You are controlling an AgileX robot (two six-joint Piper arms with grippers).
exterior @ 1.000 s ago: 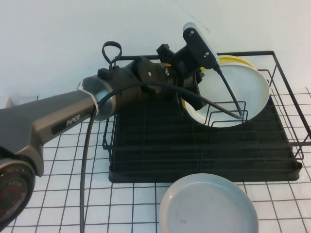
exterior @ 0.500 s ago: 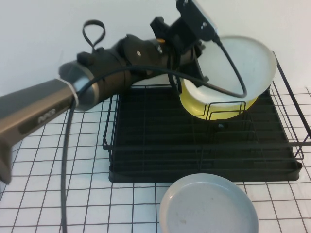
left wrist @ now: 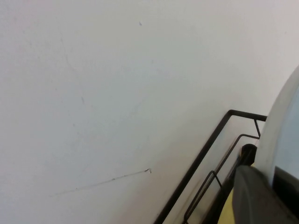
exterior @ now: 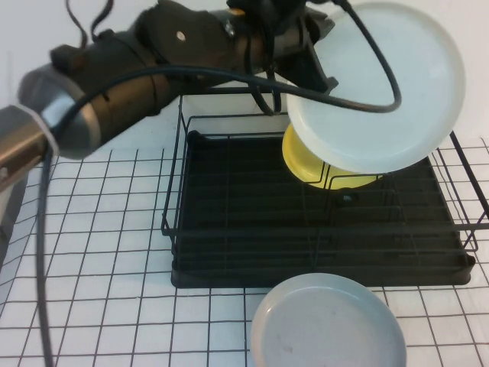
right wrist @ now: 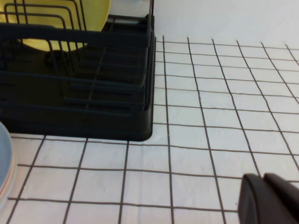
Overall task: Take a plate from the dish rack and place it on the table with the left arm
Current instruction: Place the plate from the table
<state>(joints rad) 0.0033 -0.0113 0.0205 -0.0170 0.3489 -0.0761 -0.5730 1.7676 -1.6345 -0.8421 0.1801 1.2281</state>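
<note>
My left gripper (exterior: 307,65) is shut on the left edge of the white plate (exterior: 390,84) and holds it tilted in the air, above the back right of the black dish rack (exterior: 229,191). The plate is clear of the wire dividers. In the left wrist view the plate's rim (left wrist: 279,133) sits between the left gripper's (left wrist: 272,186) dark fingers, with the rack's top wire (left wrist: 205,154) below it. My right gripper (right wrist: 264,196) is shut and empty, low over the gridded table (right wrist: 210,107), to the right of the rack (right wrist: 93,93).
A yellow plate (exterior: 306,160) still stands in the rack's dividers, under the lifted plate; it also shows in the right wrist view (right wrist: 70,18). A pale grey-blue plate (exterior: 328,325) lies on the table (exterior: 99,252) in front of the rack.
My left arm has risen and lifted the white plate up out of the rack's dividers, uncovering the yellow plate behind it. The grey-blue plate has not moved.
</note>
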